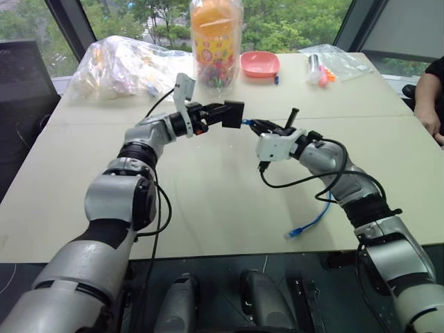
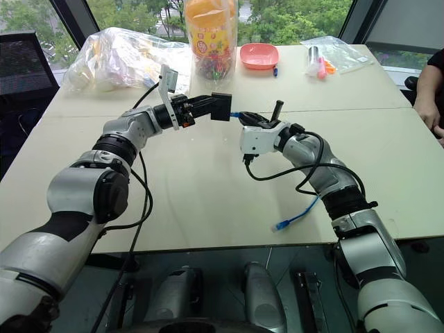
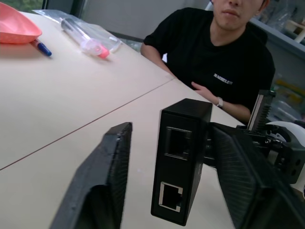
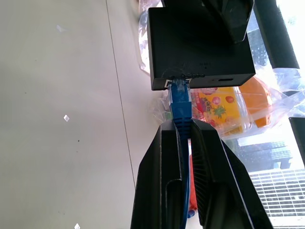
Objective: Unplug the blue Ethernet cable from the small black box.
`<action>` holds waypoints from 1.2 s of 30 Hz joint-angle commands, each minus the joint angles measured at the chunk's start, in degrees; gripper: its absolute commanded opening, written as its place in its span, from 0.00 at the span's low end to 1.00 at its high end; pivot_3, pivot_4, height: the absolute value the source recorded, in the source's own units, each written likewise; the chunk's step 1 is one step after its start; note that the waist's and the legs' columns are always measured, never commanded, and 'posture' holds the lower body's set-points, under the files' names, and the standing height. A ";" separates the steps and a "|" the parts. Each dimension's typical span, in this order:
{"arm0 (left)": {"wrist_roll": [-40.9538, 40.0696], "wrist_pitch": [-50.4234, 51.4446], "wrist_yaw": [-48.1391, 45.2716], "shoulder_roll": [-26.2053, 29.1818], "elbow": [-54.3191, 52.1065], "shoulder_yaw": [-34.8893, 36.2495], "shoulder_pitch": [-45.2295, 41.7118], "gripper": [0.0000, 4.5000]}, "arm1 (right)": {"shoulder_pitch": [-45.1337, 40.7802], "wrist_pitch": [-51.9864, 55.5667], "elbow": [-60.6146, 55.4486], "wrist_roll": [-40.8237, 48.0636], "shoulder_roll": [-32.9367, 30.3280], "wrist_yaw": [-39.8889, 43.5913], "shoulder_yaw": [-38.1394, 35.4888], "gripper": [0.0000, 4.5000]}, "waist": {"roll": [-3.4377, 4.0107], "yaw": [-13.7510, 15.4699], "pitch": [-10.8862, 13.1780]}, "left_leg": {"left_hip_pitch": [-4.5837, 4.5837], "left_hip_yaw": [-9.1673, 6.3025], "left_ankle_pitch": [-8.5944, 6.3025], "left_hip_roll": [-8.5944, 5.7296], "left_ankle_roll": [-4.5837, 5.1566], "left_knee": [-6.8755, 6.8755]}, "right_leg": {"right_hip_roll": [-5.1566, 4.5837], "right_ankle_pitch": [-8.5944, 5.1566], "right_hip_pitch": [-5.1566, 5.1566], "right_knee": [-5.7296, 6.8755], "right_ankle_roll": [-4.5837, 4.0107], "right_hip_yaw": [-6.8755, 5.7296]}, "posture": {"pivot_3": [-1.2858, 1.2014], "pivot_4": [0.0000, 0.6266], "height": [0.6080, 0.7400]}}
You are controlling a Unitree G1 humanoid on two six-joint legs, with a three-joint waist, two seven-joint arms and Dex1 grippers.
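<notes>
Left hand [image 1: 220, 115] is closing on the small black box [image 1: 234, 114] mid-air above the worktop [image 1: 208, 208]; the box is rigid and light, best held by its flat faces. Right hand [image 4: 183, 138] is clamped on the blue Ethernet cable [image 4: 180, 102] just behind the plug, still seated in the box. Cord is limp: grip at the stiff boot.

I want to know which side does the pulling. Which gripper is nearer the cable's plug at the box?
Right. The right gripper is shut on the blue Ethernet cable just behind the plug; the left gripper is at the small black box, on its far side.
</notes>
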 commanded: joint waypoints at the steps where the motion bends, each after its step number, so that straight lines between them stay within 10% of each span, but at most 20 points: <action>1: 0.46 0.05 -1.52 0.05 -0.78 1.13 -2.06 0.20 | 0.10 0.54 -4.71 0.69 -0.46 0.11 -1.97 0.00 | 0.00 0.05 0.00 | 0.00 0.00 0.00 0.00 0.00 0.00 | 0.00 0.00 0.00 0.00 0.00 0.00 | 0.52 0.24 1.00; 8: 0.97 0.42 -0.53 0.48 -0.87 2.41 -1.15 0.11 | 3.57 4.57 -8.49 5.12 0.22 3.41 -3.78 0.00 | -0.01 0.03 0.00 | 0.01 -0.01 0.00 0.00 0.00 0.00 | 0.01 0.00 0.00 0.01 0.00 0.00 | 0.52 0.24 1.00; 15: -1.28 3.89 -2.02 1.88 -1.64 5.93 0.49 0.11 | 15.09 28.68 -23.22 25.67 8.16 6.72 -14.96 0.79 | -0.03 0.19 -0.01 | 0.01 -0.03 0.00 0.01 0.01 0.02 | 0.01 0.01 0.01 0.04 -0.01 0.00 | 0.52 0.24 1.00; 22: -7.48 16.72 -11.03 2.47 -4.70 10.11 -0.18 0.11 | 20.53 60.53 -42.29 71.99 28.56 -0.33 -27.74 0.79 | -0.02 0.08 0.00 | 0.05 -0.10 0.00 0.18 0.01 0.02 | 0.07 0.05 0.01 0.15 -0.08 -0.01 | 0.52 0.24 1.00; 36: -13.90 31.29 -13.54 1.86 -13.37 12.23 3.17 0.11 | 15.51 58.09 -37.25 79.59 35.74 -5.79 -29.44 0.79 | -0.02 0.15 0.00 | 0.10 -0.07 -0.01 0.16 0.01 0.02 | 0.08 0.05 0.02 0.16 -0.09 0.00 | 0.52 0.24 1.00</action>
